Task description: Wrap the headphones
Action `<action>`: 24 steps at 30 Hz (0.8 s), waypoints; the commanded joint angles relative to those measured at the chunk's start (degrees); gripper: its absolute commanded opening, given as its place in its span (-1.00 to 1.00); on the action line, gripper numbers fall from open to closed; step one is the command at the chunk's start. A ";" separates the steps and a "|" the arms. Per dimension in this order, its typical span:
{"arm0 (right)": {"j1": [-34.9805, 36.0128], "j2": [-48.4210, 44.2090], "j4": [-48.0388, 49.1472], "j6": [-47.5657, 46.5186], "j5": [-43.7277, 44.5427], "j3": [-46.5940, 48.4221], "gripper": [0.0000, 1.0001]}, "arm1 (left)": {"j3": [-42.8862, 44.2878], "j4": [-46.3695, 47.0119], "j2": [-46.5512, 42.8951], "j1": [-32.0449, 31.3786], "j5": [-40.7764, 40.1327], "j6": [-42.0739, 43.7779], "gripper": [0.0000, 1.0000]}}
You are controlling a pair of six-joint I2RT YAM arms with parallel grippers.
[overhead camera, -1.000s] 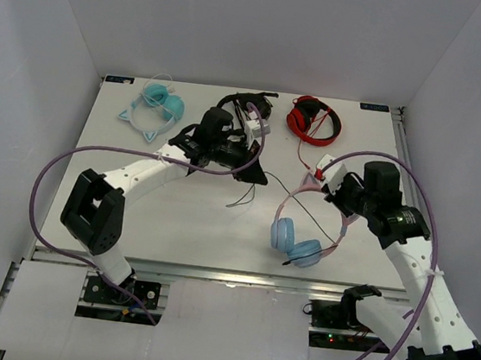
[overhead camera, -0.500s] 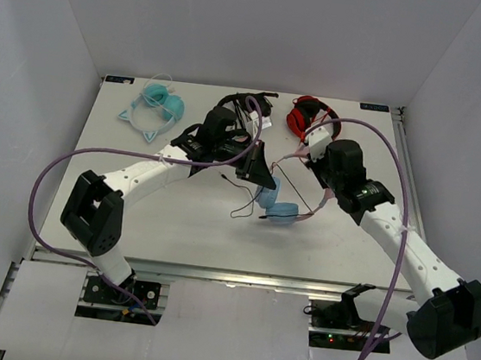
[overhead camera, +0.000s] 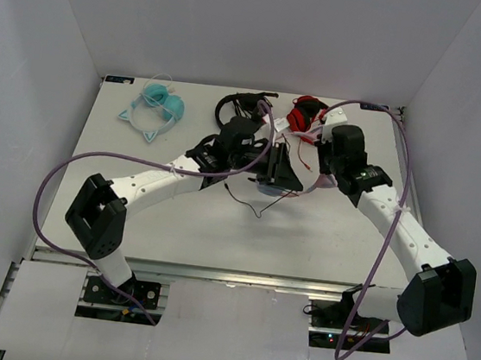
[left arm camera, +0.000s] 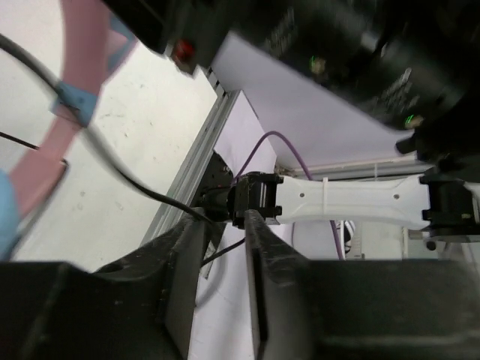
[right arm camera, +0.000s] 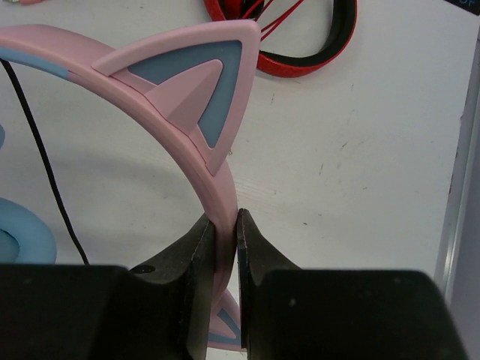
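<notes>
The headphones' pink cat-eared headband is clamped between my right gripper's fingers. A light blue ear cup shows at the left edge, and the thin dark cable hangs beside it. From above, my right gripper holds the headphones raised at the table's middle back. My left gripper is right beside them and hides most of them. In the left wrist view the pink band is close. The cable runs down into the narrow gap of my left gripper, whose jaws stand slightly apart.
Red headphones lie just behind my right gripper and show in the right wrist view. Black headphones lie at the back centre and all-aqua cat-ear headphones at the back left. The cable's loose end trails on the table.
My right gripper has carried the headphones further back, to the middle back. My left gripper has moved right to meet them; the cable trails below.
</notes>
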 commanded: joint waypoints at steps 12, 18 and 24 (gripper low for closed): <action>-10.57 0.10 -4.33 18.51 -22.03 14.78 -0.85 | -12.16 10.26 -3.51 -23.08 -37.59 34.60 -0.17; -12.28 -3.31 -5.49 20.49 -27.78 15.24 -0.85 | -24.20 22.52 -2.85 -23.72 -46.81 46.22 -0.80; -14.23 -6.02 -5.53 22.03 -35.39 14.14 -0.85 | -28.93 30.41 -1.04 -23.77 -51.41 52.36 -0.64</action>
